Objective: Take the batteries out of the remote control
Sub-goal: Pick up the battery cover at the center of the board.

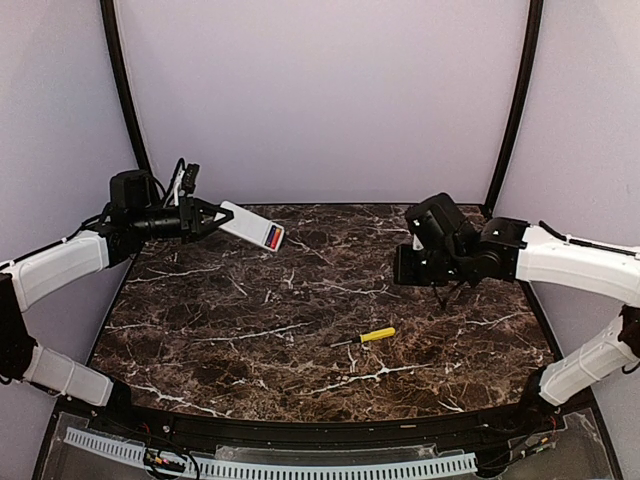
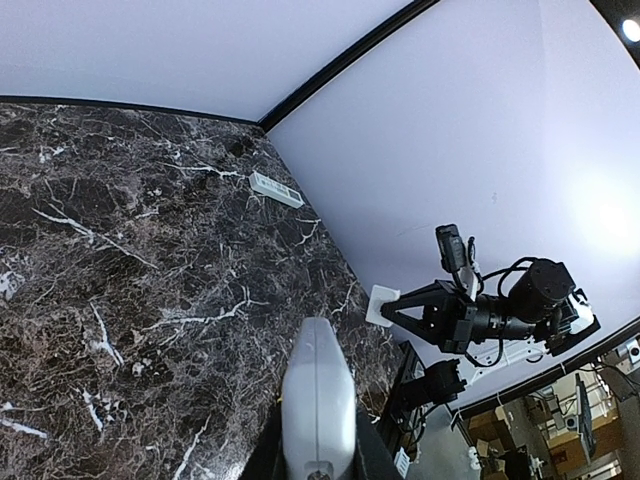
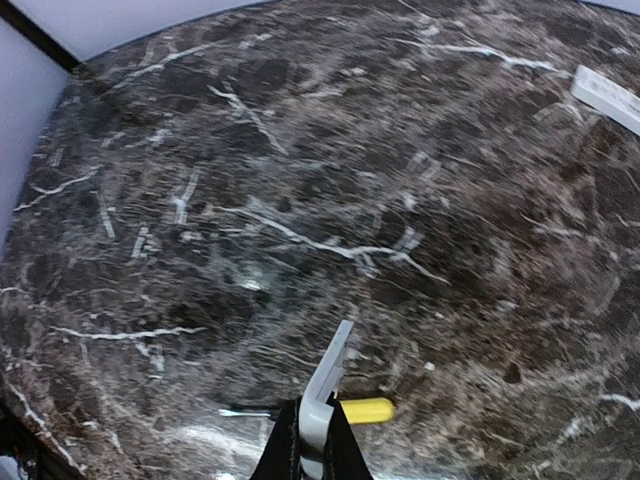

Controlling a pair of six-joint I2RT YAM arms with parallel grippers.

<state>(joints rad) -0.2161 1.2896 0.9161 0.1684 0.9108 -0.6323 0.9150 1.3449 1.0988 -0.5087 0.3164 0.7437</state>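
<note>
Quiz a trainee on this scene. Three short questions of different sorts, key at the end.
1. True or false: the yellow-handled screwdriver lies on the table, and neither tool holds it.
2. Which tool holds the remote control? A) left tool B) right tool C) neither
3. Fill in: the red and blue batteries sit ____ the remote control, at the end pointing away from the tool that grips it.

Key: 1 true; 2 A; 3 in
</note>
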